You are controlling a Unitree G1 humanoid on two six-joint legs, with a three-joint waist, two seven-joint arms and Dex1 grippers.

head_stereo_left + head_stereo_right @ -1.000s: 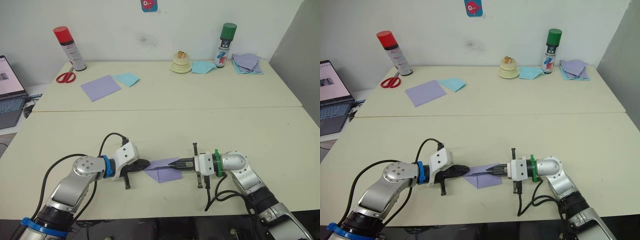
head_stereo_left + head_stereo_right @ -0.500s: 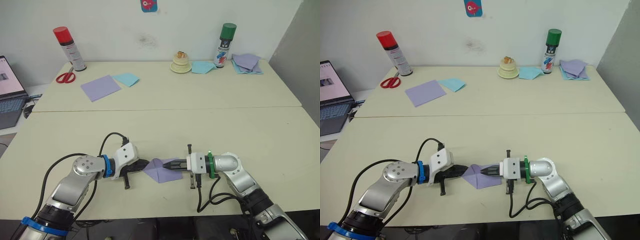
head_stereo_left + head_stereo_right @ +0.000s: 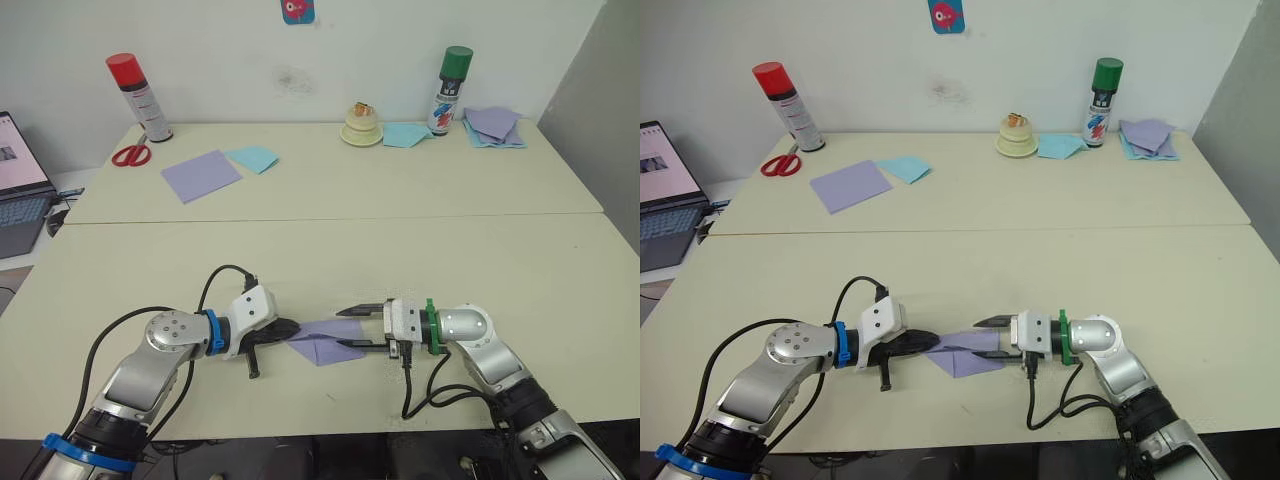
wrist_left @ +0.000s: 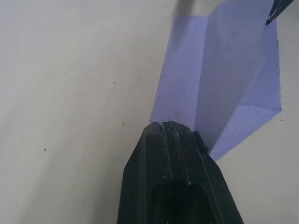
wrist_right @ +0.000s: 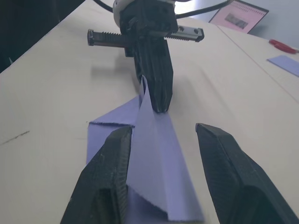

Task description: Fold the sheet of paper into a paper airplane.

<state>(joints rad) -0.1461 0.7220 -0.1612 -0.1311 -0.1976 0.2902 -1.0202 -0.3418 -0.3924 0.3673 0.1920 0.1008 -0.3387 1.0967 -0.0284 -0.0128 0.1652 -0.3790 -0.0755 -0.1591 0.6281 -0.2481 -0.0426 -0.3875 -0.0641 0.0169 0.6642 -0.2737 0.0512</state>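
The sheet of paper is lavender and lies near the front of the near table, only partly folded, with a pointed left end. A raised flap stands up along its middle. My left gripper is shut on the paper's left tip, and its black fingers pinch that point. My right gripper is open at the paper's right end, one finger on each side of the raised flap. The left gripper faces it from the far end.
On the far table lie a smooth lavender sheet, a light blue sheet, red scissors and a red-capped spray can. A green-capped can, a small cake-like object and a paper pile stand at the back right. A laptop is at the left.
My right gripper was shut at the paper's right end and had pushed left along it. It has now drawn back to the right and opened. The left gripper has held still.
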